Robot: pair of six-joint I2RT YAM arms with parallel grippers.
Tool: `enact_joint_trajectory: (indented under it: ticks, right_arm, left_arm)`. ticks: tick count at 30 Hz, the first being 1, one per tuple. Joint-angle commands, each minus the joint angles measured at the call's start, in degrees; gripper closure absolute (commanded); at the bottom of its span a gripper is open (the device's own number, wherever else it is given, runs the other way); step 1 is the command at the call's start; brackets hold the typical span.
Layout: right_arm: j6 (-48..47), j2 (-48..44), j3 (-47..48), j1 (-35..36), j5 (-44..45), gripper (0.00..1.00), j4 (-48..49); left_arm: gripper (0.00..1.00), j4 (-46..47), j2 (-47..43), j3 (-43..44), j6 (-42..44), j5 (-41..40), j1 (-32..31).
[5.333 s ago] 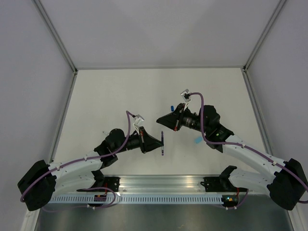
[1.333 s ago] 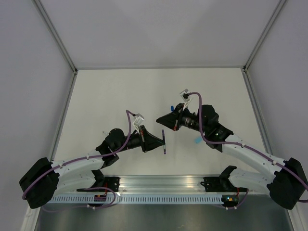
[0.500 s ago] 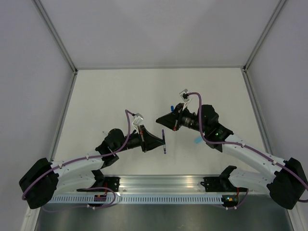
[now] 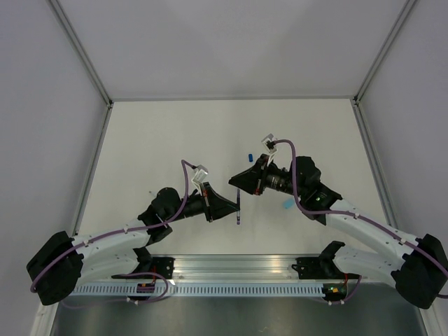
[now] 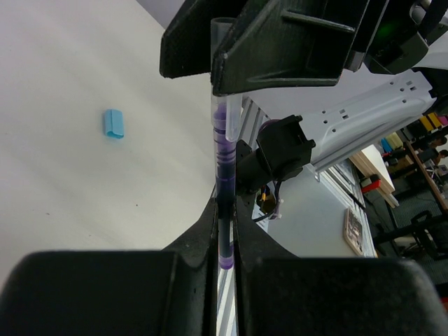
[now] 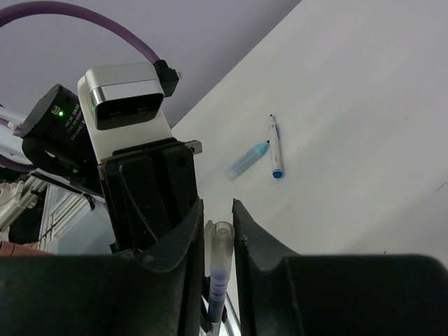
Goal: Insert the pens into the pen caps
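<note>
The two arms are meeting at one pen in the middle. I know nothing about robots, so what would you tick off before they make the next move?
1. Left gripper clamped on the dark pen: ok.
2. Clear cap in line with that pen and over its end: ok.
3. Cap pushed fully home: cannot tell.
4. Right gripper clear of the cap: cannot tell.
5. White pen lying loose for the next pick: ok.
6. Light blue cap lying loose, unobstructed: ok.

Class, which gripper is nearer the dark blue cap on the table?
Right. The right gripper is just on the near side of the dark blue cap. The left gripper, gripping a pen, is farther off, toward the bases.
</note>
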Motion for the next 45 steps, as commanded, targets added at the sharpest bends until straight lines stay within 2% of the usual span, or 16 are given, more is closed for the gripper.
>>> enact_joint_trajectory:
  ticks: [1,5,8,11,15,22,26,28,32,35,37,39,40,41,43,45]
  right_arm:
    - [-1.5,-2.0,-0.7,0.4,-1.8,0.73,1.0]
    - [-1.7,-3.3,-1.3,0.5,-1.8,0.61,1.0]
    - [-1.7,-3.9,-1.7,0.4,-1.4,0.6,0.9]
    - [-1.6,-3.9,-1.9,0.6,-1.5,0.6,1.0]
    - [-1.3,-4.3,-3.0,0.7,-1.4,0.66,2.1]
    - [-1.0,-5.1,-4.2,1.4,-1.6,0.67,2.7]
    - [-0.4,-6.1,-4.8,1.8,-1.0,0.74,3.0]
    - [0.0,-6.4,-5.1,2.1,-1.0,0.73,3.5]
    - [0.2,-6.7,-5.5,2.8,-0.7,0.66,3.8]
    - [0.3,-7.0,-5.7,2.8,-0.6,0.66,3.8]
    - [0.4,-7.2,-5.6,3.0,-0.4,0.68,3.8]
    - [0.6,-7.3,-5.5,3.1,-0.1,0.75,3.4]
    - [0.6,-7.3,-5.4,3.1,0.0,0.79,3.2]
    - [0.8,-7.3,-4.9,3.1,0.4,0.9,3.0]
    - [1.0,-7.3,-4.3,3.1,0.6,0.99,2.5]
    - [1.8,-7.4,-4.0,3.1,0.7,1.0,3.0]
  left_arm:
    - [0.98,2.1,-0.7,2.4,-0.5,-0.6,-0.2]
    - [0.98,2.2,-0.8,2.5,-0.5,-0.5,-0.2]
    - [0.98,2.2,-0.9,2.6,-0.5,-0.4,-0.2]
    - [0.98,2.0,-1.1,2.5,-0.5,-0.4,-0.2]
    - [0.98,1.5,-2.1,2.4,-0.5,-0.9,-0.2]
    - [0.98,-0.2,-3.8,2.9,0.0,-1.2,-0.2]
    - [0.98,-0.7,-4.3,2.9,-0.1,-1.2,-0.2]
    - [0.98,-0.7,-4.6,2.7,-0.1,-1.4,-0.2]
    - [0.98,-0.9,-4.8,2.6,-0.1,-1.4,-0.2]
    - [0.98,-1.0,-5.1,2.8,-0.1,-1.4,-0.2]
    - [0.98,-1.4,-5.4,2.9,0.0,-1.5,-0.2]
    - [0.98,-1.8,-5.8,3.1,0.1,-1.6,-0.2]
    - [0.98,-2.1,-5.9,3.1,0.2,-1.7,-0.2]
    - [0.98,-2.3,-6.1,3.2,0.2,-1.7,-0.2]
    - [0.98,-2.8,-6.3,3.5,0.3,-1.4,-0.2]
    - [0.98,-3.0,-6.6,3.7,0.4,-1.1,-0.2]
